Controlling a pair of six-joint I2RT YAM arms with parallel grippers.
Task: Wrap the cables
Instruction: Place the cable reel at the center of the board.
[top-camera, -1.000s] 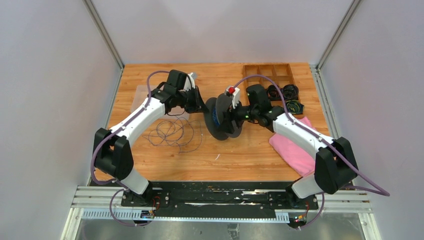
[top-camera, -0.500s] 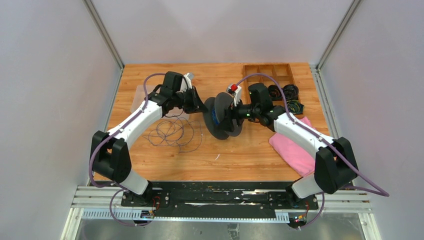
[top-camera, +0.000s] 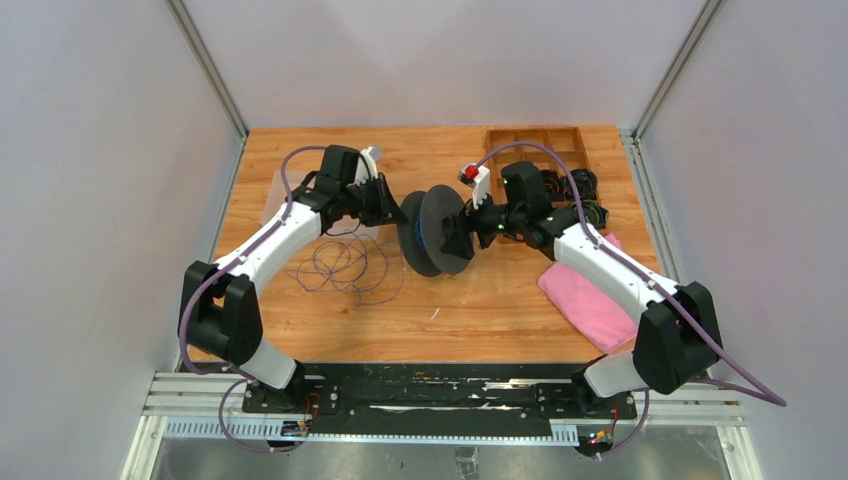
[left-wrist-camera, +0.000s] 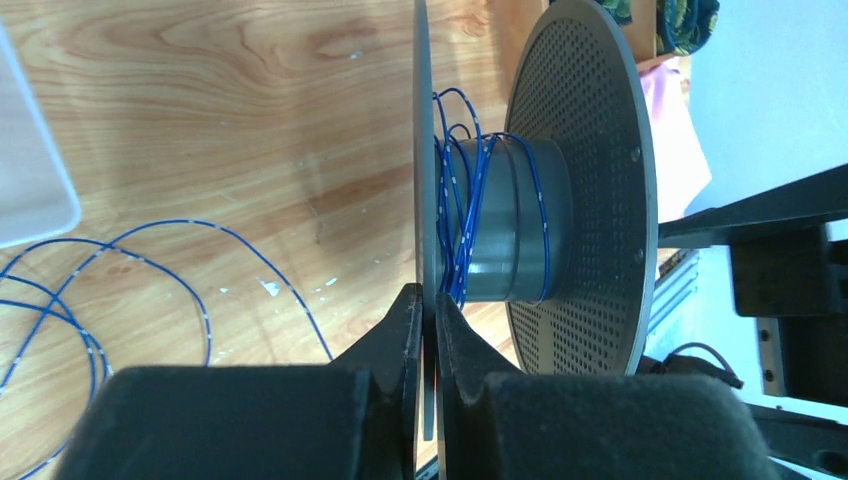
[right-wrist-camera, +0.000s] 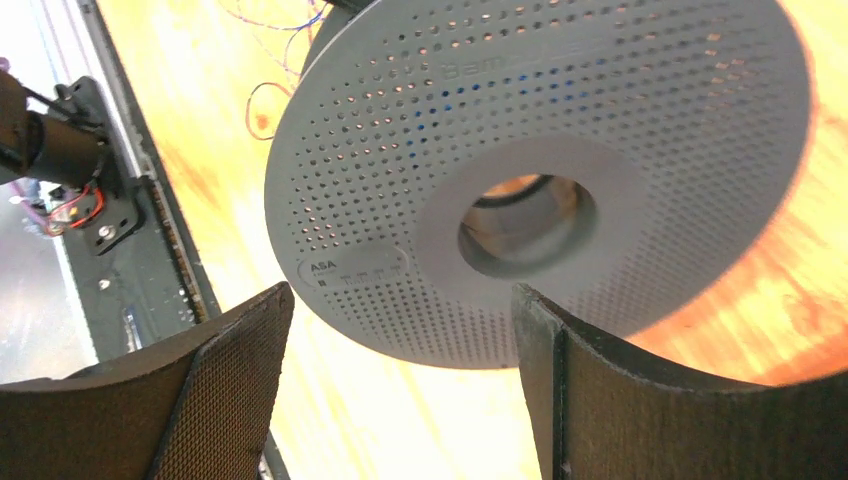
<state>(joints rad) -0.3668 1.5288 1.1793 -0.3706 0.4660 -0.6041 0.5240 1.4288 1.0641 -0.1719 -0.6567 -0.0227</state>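
Left fingers clenched on rim of grey perforated plastic spool, spool up on edge. Right fingers spread wide at outer disc, gripping nothing. Thin blue cable: few turns on hub, rest looped loose on wooden table.

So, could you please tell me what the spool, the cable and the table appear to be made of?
Spool: probably moulded plastic, matte grey; its discs are thin and evenly perforated.
Cable: thin wire in a blue jacket with white marks, likely plastic-coated; it lies in limp loops.
Table: wood or wood-look laminate, with visible grain and slight sheen.
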